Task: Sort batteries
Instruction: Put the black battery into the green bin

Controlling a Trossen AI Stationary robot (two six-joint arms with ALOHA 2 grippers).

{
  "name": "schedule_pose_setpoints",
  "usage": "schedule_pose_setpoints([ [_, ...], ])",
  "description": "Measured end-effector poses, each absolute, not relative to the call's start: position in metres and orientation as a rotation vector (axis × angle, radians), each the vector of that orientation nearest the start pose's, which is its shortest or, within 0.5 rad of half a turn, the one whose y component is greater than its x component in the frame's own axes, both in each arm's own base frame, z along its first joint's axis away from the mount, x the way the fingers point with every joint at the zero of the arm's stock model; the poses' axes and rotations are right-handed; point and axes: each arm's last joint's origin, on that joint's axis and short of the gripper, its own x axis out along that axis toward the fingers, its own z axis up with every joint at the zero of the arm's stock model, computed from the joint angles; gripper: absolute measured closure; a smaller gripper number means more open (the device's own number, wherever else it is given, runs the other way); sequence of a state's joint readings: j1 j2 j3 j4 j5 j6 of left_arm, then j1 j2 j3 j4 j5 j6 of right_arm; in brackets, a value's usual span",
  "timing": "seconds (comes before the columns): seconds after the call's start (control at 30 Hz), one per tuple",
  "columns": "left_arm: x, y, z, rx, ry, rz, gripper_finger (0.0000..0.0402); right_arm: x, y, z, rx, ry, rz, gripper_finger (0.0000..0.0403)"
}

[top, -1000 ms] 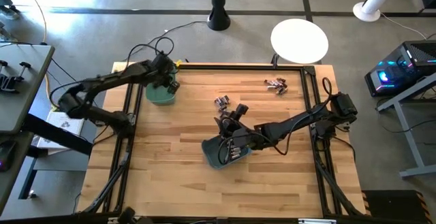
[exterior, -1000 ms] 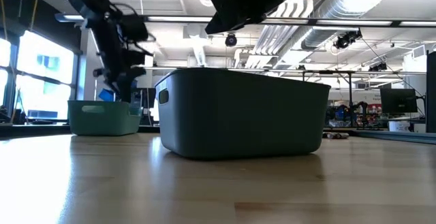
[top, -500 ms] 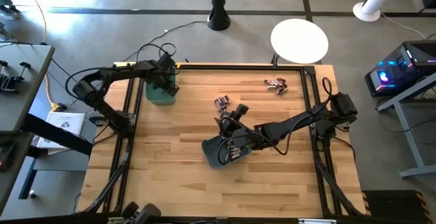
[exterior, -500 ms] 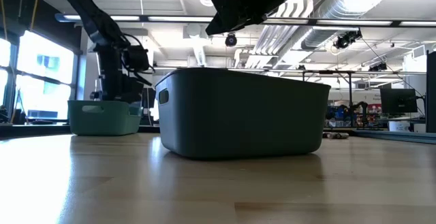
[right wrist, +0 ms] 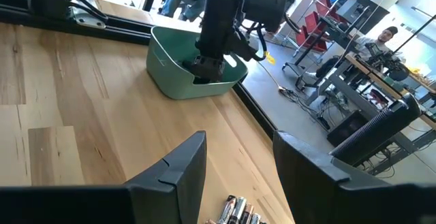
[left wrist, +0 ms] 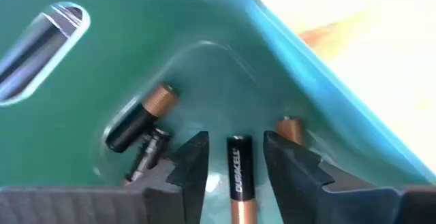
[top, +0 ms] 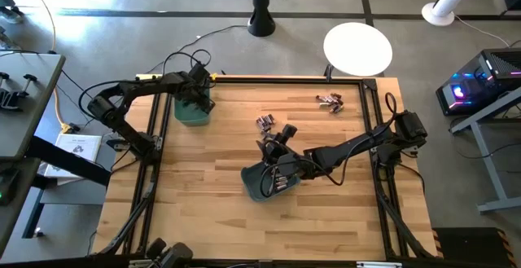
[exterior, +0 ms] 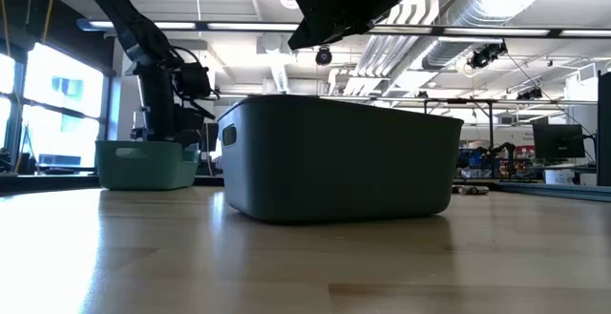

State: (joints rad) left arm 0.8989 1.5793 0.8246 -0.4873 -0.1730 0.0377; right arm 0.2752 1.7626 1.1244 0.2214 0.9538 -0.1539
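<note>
Left hand (left wrist: pixel 235 157) parted around battery (left wrist: pixel 238 180)

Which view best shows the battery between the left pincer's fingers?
The left wrist view: the battery lies between the open fingers of the left pincer, inside the green bin, apparently released. The high view shows only the arm over that bin; the low and right wrist views show the bin's outside, battery hidden.

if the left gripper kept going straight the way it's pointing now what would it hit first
Probably the copper-and-black Duracell battery lying between its fingers, then the floor of the teal plastic bin just beyond. The left gripper is lowered inside that bin with its jaws apart either side of the cell; how much gap remains under it is unclear.
</note>
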Motion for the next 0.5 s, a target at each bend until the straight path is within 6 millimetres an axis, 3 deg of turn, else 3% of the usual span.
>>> schedule_pose_setpoints([
  [0.13, 0.163, 0.215, 0.160, -0.387, 1.225, 0.938, 0.0246, 0.370, 0.080, 0.232, -0.409, 0.409, -0.676, 0.0238],
  [0.27, 0.160, 0.207, 0.184, -0.351, 1.148, 0.952, 0.0237, 0.356, 0.077, 0.248, -0.400, 0.441, -0.645, 0.0238],
  [0.5, 0.158, 0.174, 0.241, -0.234, 0.903, 0.936, 0.0236, 0.326, 0.030, 0.263, -0.146, 0.660, -0.498, 0.0238],
])
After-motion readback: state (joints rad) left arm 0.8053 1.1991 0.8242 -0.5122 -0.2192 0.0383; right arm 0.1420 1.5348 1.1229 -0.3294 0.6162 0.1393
